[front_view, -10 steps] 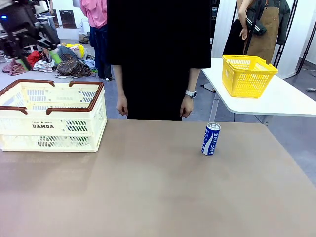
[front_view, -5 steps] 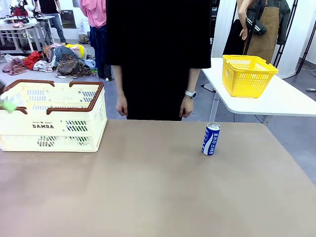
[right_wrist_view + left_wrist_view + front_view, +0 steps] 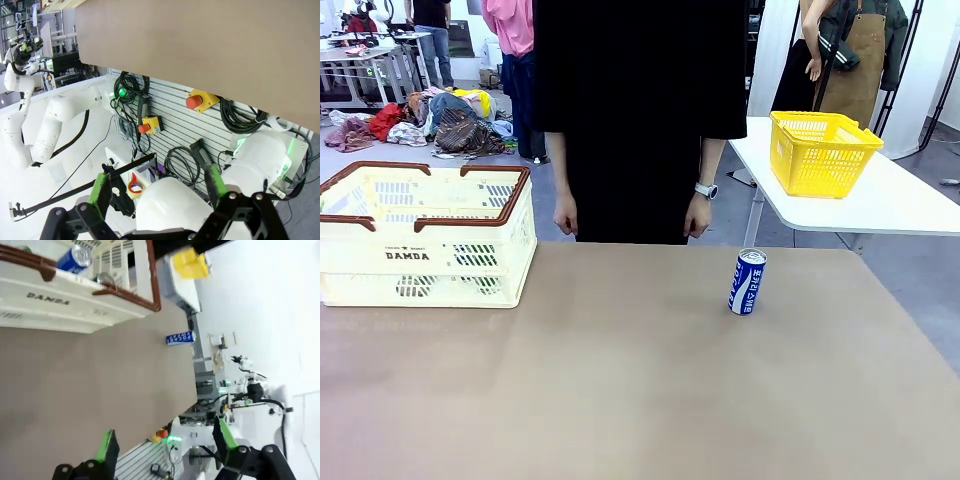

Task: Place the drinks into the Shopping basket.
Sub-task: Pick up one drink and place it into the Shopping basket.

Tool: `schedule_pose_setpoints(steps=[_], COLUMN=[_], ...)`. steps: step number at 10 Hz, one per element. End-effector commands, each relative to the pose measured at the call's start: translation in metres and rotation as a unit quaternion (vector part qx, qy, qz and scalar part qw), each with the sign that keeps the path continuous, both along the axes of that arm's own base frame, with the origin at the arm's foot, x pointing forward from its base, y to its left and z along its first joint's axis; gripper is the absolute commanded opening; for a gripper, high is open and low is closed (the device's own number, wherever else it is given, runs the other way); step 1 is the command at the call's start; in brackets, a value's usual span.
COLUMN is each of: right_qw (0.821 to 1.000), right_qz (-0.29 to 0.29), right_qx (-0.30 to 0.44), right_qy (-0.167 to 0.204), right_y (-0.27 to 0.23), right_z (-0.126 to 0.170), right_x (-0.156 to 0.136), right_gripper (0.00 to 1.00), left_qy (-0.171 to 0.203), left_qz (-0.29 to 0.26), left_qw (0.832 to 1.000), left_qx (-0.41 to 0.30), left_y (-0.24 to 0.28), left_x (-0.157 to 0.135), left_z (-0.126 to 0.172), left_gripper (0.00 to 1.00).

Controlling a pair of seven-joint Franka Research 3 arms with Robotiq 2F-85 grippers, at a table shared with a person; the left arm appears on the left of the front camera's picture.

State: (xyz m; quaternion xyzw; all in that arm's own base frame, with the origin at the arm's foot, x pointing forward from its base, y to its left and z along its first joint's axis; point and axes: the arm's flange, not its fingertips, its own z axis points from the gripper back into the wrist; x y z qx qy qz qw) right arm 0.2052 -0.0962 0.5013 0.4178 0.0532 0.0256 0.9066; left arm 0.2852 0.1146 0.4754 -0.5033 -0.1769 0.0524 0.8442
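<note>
One blue-and-white drink can [image 3: 747,282] stands upright on the brown table, right of centre and well apart from the Shopping basket [image 3: 440,262] at the far left. In the left wrist view the same can [image 3: 180,338] is beyond the basket [image 3: 50,300]. Inside the basket lie a blue can [image 3: 75,258] and another can with a silver top [image 3: 105,278]. My left gripper [image 3: 165,440] is open and empty, back from the basket over the table's near side. My right gripper [image 3: 157,189] is open and empty too, facing the robot's base below the table edge.
A person in black stands at the far edge with both hands [image 3: 698,215] hanging down. A yellow basket [image 3: 820,152] sits on a white side table [image 3: 900,205] at the back right. Cables and emergency-stop buttons [image 3: 194,101] lie on the robot's slatted base beside the table edge.
My left arm, which was above the basket's left end a second ago, has pulled back out of the front view to the left. The can and basket have not moved.
</note>
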Motion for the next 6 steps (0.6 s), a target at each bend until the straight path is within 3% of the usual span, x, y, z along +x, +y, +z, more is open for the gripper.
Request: schedule_pose_setpoints(steps=[1, 6], right_qw=[1.0, 1.0], right_qz=[0.003, 0.003], right_qx=[0.005, 0.005], right_qy=[-0.006, -0.006], right_y=[-0.0003, -0.0003], right_z=[0.0021, 0.0021], right_x=[0.0006, 0.0006], right_gripper=[1.0, 1.0], left_qy=[0.0, 0.0], left_qz=[-0.043, -0.043], left_qw=[0.997, 0.997], left_qx=[0.064, 0.064], left_y=[-0.0262, -0.0262], left_x=[-0.0165, -0.0165], left_z=[0.0225, 0.0225], left_gripper=[1.0, 1.0])
